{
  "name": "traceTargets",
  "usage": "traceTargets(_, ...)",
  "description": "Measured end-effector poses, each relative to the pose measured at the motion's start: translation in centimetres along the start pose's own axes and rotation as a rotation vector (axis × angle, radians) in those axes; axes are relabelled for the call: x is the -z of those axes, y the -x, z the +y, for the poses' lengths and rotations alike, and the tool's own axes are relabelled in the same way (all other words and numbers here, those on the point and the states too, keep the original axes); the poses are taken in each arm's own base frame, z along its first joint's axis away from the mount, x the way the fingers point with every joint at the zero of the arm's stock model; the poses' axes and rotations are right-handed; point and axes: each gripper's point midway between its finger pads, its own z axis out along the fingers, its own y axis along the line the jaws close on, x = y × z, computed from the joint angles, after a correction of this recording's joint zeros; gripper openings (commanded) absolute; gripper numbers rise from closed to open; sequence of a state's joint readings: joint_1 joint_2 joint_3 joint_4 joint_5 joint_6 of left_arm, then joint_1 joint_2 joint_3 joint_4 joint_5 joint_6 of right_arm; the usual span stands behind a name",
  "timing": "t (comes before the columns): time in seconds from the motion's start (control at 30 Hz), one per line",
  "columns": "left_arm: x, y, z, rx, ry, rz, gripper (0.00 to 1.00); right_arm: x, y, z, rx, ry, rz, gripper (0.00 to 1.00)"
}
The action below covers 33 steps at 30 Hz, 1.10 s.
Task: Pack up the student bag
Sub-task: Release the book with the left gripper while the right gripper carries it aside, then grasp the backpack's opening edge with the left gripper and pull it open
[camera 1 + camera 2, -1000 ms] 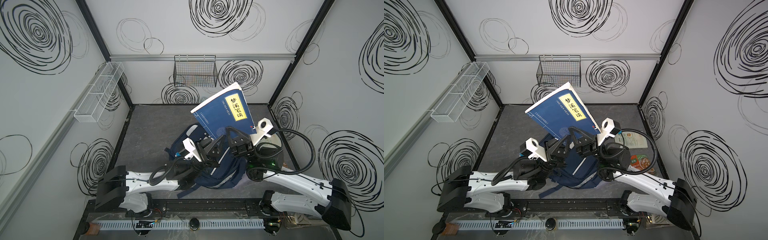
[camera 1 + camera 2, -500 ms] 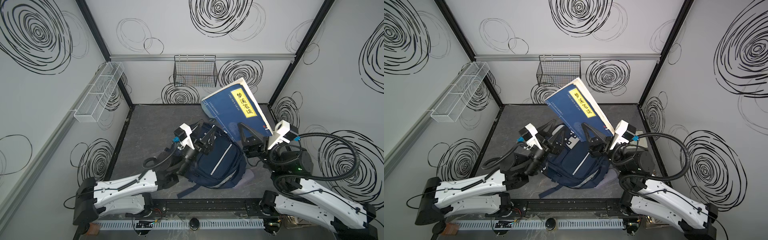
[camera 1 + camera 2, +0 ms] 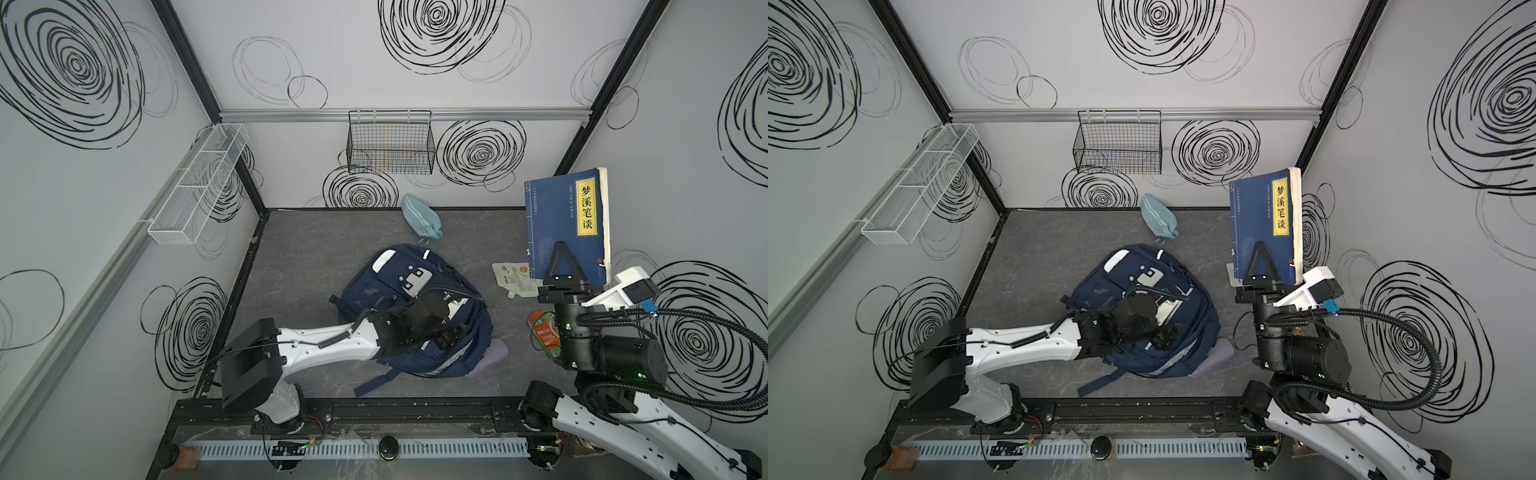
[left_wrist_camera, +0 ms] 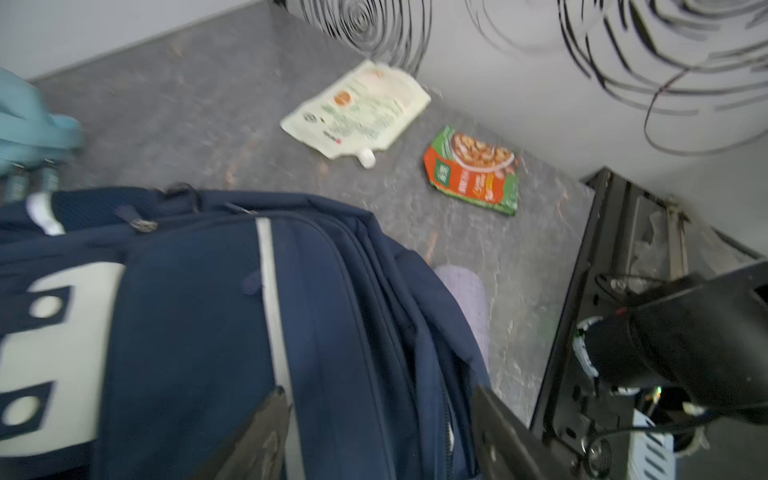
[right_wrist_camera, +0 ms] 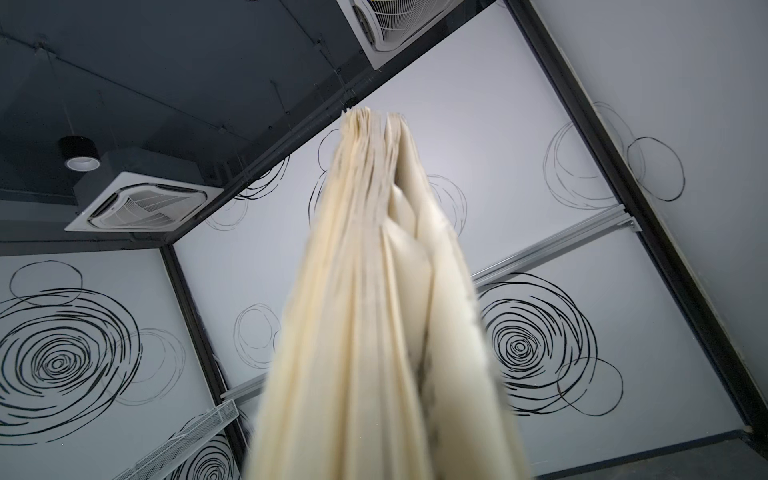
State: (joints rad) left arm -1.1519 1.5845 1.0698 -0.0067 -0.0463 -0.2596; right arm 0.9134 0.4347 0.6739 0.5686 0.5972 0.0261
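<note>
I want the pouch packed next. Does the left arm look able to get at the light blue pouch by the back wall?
Probably yes: the left tool is open and empty above the student bag, and the light blue pouch lies beyond the bag on bare floor, nothing between.

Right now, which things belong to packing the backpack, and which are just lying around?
In the job: student bag, blue book in the right gripper, open left gripper over the bag.
Lying about, for now: light blue pouch, white spouted pouch, orange snack packet, wire basket.
</note>
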Motion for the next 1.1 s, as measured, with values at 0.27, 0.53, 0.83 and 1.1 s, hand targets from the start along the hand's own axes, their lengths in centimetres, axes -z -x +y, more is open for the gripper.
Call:
traceTargets(0.27,-4.0,-2.2,-2.4,-0.02,-0.043,0.176,0.63,-0.3,-0.3,-0.7,0.008,-0.041,-0.002,0.0)
traceTargets(0.53,-4.6,-4.8,-1.8,-0.002,-0.024,0.277,0.45,-0.5,-0.6,-1.2,-0.001,-0.055,-0.003,0.0)
traceTargets(0.83,-4.6,-4.7,-1.5,0.055,-0.061,0.29,0.0,-1.1,-1.9,-1.0,-0.003,-0.038,0.027,0.0)
traceTargets(1.1,-2.9,-2.6,-0.9,0.074,-0.036,0.224,0.0,-1.1,-3.7,-1.2,-0.02,-0.027,0.06,0.0)
